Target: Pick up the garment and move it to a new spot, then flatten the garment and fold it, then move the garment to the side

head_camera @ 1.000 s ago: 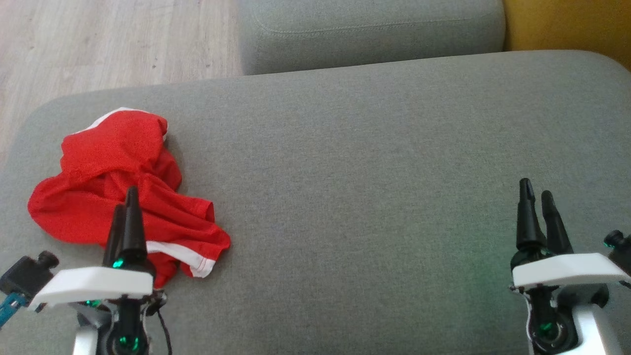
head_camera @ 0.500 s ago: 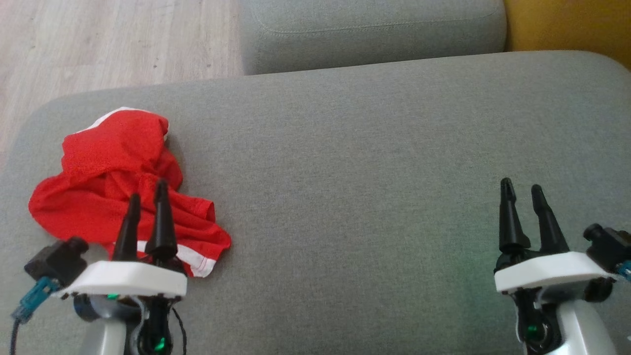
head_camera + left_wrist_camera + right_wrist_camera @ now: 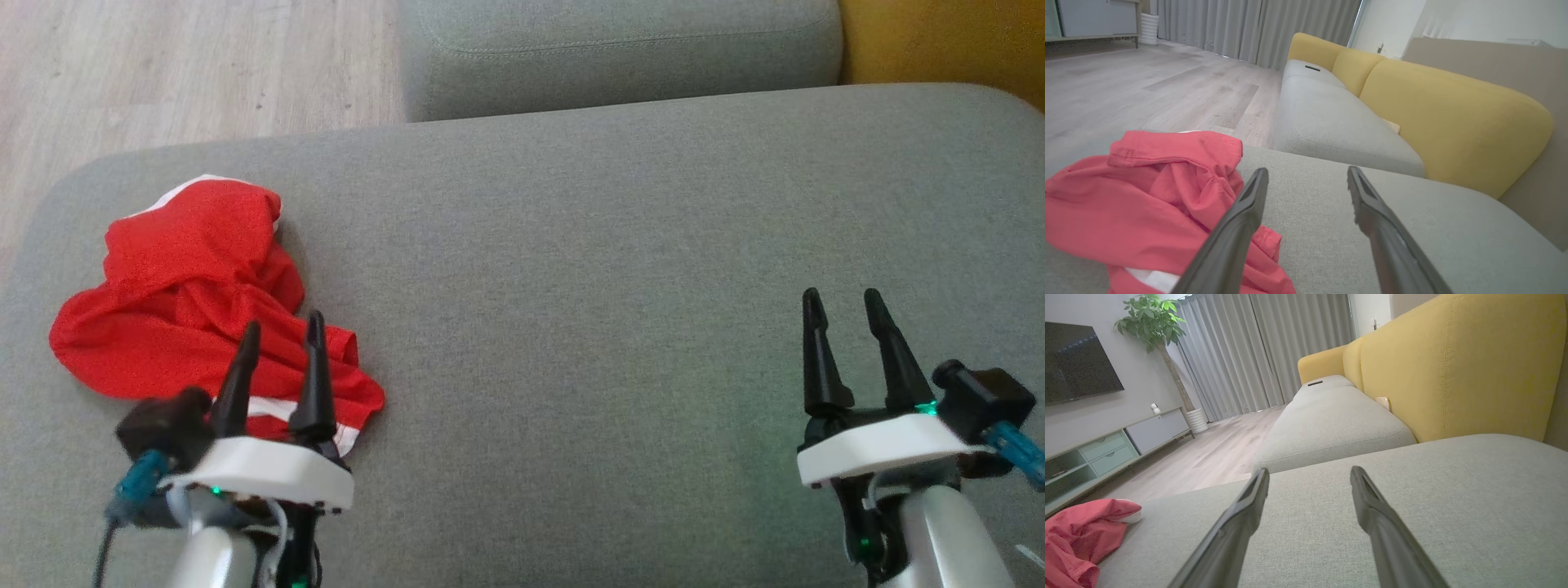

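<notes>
Red garment [image 3: 188, 286] crumpled at left end of grey sofa cushion [image 3: 612, 286]. Apart and empty, left jaws at its near edge; right jaws likewise apart, empty, well off to right.

**Both tools turn and drift inward**

The left tool [image 3: 282, 320] has slid right across the near edge of the garment [image 3: 188, 278] and rolled, so its fingers, overlapping before, now show side by side. The right tool [image 3: 841, 292] has shifted left and rolled likewise.
</notes>
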{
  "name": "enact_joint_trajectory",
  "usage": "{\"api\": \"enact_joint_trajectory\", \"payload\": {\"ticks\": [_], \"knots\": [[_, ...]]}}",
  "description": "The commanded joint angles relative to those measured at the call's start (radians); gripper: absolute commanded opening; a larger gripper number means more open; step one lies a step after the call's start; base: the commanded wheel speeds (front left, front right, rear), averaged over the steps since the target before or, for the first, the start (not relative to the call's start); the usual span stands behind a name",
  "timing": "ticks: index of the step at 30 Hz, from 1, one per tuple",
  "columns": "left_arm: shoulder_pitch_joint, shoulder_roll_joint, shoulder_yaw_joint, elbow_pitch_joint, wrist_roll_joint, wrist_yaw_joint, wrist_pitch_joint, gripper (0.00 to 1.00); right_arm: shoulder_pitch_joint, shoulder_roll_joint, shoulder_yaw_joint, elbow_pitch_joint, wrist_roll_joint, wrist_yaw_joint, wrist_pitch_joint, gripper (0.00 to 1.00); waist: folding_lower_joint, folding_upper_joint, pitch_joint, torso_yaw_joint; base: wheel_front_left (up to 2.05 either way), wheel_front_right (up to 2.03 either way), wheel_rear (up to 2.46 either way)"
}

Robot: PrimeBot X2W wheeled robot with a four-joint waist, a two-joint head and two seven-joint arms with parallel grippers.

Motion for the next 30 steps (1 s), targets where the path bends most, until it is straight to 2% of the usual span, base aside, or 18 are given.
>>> {"api": "enact_joint_trajectory", "payload": {"ticks": [1,13,17,22,26,30], "knots": [[-0.052,0.026,0.005,-0.034,0.041,0.017,-0.016,1.00,-0.052,-0.007,0.023,-0.039,-0.042,-0.001,-0.015,1.00,0.0000,0.0000,0.000,0.000,0.00,0.00,0.00],[-0.084,0.104,-0.157,-0.017,0.182,0.131,-0.051,1.00,-0.062,-0.008,0.043,-0.046,-0.228,-0.001,-0.050,1.00,0.0000,0.0000,-0.003,-0.002,0.00,0.00,0.00],[-0.079,0.093,-0.163,-0.022,0.163,0.145,-0.063,1.00,-0.064,-0.008,0.051,-0.053,-0.248,-0.001,-0.062,1.00,0.0000,0.0000,-0.004,-0.002,0.00,0.00,0.00],[-0.063,0.052,-0.097,-0.054,0.141,0.092,-0.078,1.00,-0.063,-0.008,0.054,-0.054,-0.213,-0.001,-0.077,1.00,0.0000,0.0000,-0.006,0.000,0.00,0.00,0.00],[-0.028,-0.009,-0.011,-0.036,0.111,0.002,-0.089,1.00,-0.056,-0.009,0.056,-0.048,-0.171,-0.001,-0.089,1.00,0.0000,0.0000,-0.010,0.003,0.00,0.00,0.00],[-0.008,-0.043,0.051,-0.016,0.164,-0.075,-0.101,1.00,-0.047,-0.009,0.051,-0.021,-0.131,-0.001,-0.101,1.00,0.0000,0.0000,-0.016,0.004,0.00,0.00,0.00]]}}
